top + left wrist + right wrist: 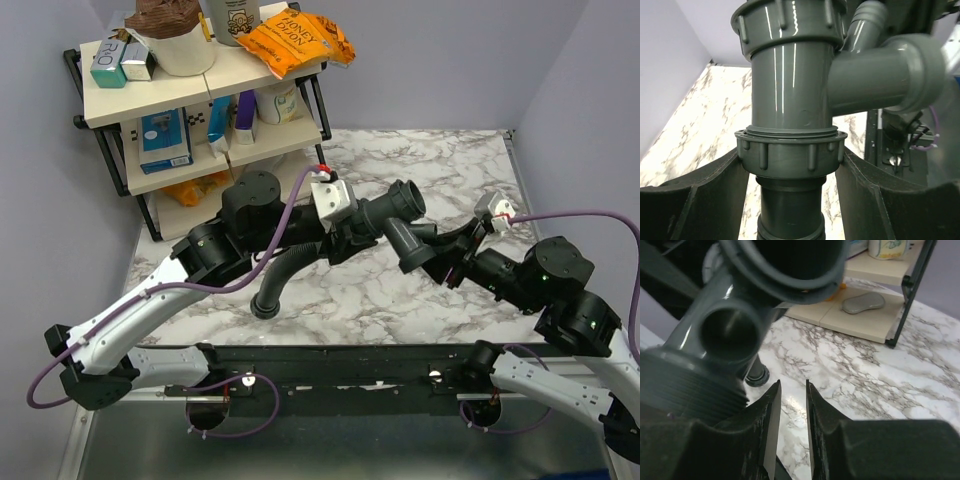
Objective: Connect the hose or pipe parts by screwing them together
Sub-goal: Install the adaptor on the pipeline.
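Left gripper [791, 160] is clenched on the collar of the fitting [790, 85], which is held above the table [430, 160]. Right gripper [792, 385] is seen with jaws narrowly apart, nothing between them, just beside the fitting's threaded end. Hose [283, 272] is curved from under the left gripper down to the table.

Fitting [388, 212]: dark grey, glossy, rigid, branched; raised off the table [440, 170], main barrel slanting up to the right; ribbed collars on the barrel; one wide branch angles down to the near right, its round mouth threaded outside; small open side port beside it. Hose [275, 283]: black, ribbed, flexible; curves down from the fitting's left end, junction hidden; free collar end rests on the marble.
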Motion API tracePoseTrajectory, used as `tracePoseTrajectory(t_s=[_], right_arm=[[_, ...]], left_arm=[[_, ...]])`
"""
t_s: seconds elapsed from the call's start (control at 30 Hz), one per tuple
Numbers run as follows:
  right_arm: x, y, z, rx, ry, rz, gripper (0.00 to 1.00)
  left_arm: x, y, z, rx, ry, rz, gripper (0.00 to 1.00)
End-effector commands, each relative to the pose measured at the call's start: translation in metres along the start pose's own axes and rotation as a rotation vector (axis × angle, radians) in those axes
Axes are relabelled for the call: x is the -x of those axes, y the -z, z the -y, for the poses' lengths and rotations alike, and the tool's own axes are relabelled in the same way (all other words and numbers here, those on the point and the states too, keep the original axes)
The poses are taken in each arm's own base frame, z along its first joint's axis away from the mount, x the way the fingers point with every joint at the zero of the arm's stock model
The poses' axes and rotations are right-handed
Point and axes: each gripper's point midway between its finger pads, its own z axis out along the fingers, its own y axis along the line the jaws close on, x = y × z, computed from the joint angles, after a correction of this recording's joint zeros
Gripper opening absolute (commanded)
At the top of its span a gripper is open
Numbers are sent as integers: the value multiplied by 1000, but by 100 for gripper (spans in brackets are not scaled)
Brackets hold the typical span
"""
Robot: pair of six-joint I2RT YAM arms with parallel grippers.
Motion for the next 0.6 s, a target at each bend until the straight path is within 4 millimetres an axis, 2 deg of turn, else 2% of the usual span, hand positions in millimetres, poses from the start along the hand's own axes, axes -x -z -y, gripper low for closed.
tracePoseTrajectory(t_s=[0.0, 0.17, 0.3, 0.47, 0.57], right_arm=[[12, 3, -28, 150, -10, 29, 33], [30, 4, -42, 222, -1, 71, 33], [41, -4, -50, 269, 11, 101, 33], [65, -11, -62, 333, 31, 149, 33], [72, -18, -66, 354, 37, 162, 33]], left_arm=[[23, 0, -26, 121, -32, 53, 0], [13, -5, -27, 118, -27, 28, 0], [10, -7, -25, 108, -27, 16, 0], [-3, -9, -24, 102, -19, -15, 0], [-6, -10, -22, 95, -18, -25, 0]])
